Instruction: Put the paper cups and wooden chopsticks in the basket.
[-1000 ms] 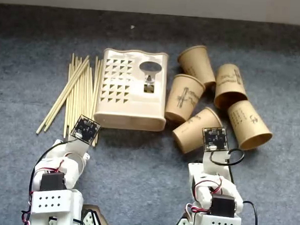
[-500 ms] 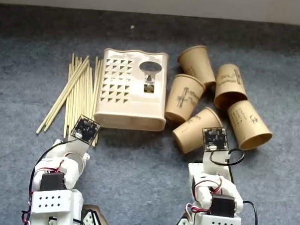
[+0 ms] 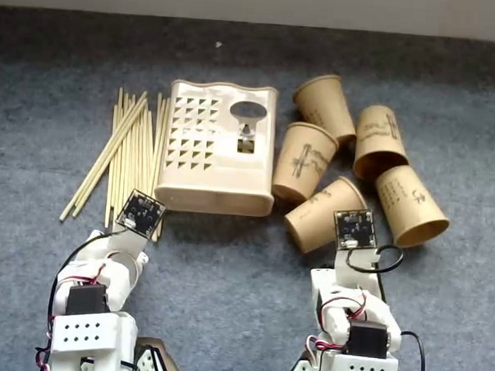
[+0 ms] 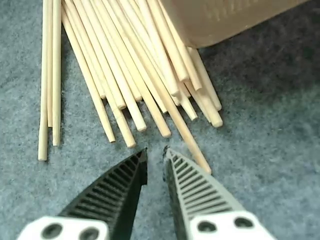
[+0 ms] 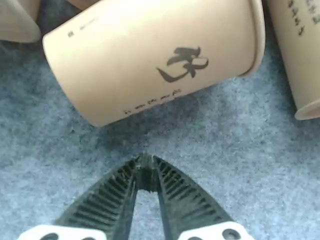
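A bundle of wooden chopsticks (image 3: 130, 147) lies on the grey carpet left of the cream basket (image 3: 220, 147), which rests on its side. Several paper cups (image 3: 304, 162) lie tipped over right of the basket. My left gripper (image 4: 155, 151) hovers just short of the chopsticks' near ends (image 4: 130, 95), its fingers a narrow gap apart and empty. The basket's corner (image 4: 225, 17) is beyond it. My right gripper (image 5: 145, 161) is shut and empty, its tips a short way from the side of the nearest cup (image 5: 155, 55), which lies on its side.
Another cup (image 5: 300, 50) lies beside the nearest one, and a further cup's edge (image 5: 17, 20) shows at the other side. Bare carpet (image 3: 227, 267) stretches between the two arm bases. The basket's perforated wall faces up.
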### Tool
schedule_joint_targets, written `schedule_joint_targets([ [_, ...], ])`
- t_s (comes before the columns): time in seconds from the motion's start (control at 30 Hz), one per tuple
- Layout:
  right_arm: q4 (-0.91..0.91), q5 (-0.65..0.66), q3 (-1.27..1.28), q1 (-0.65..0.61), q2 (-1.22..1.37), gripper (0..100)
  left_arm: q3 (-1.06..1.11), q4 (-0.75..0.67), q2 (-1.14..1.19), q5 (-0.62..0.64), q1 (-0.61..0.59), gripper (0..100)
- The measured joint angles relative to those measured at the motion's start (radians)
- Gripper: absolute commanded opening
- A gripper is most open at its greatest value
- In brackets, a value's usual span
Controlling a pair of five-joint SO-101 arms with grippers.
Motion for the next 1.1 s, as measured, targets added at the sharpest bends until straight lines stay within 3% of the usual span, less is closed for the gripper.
schedule_joint_targets([
  [1.1, 0.000, 0.000, 0.000, 0.000, 0.000, 0.6, 0.000, -0.003, 0.000, 0.000, 0.031, 8],
])
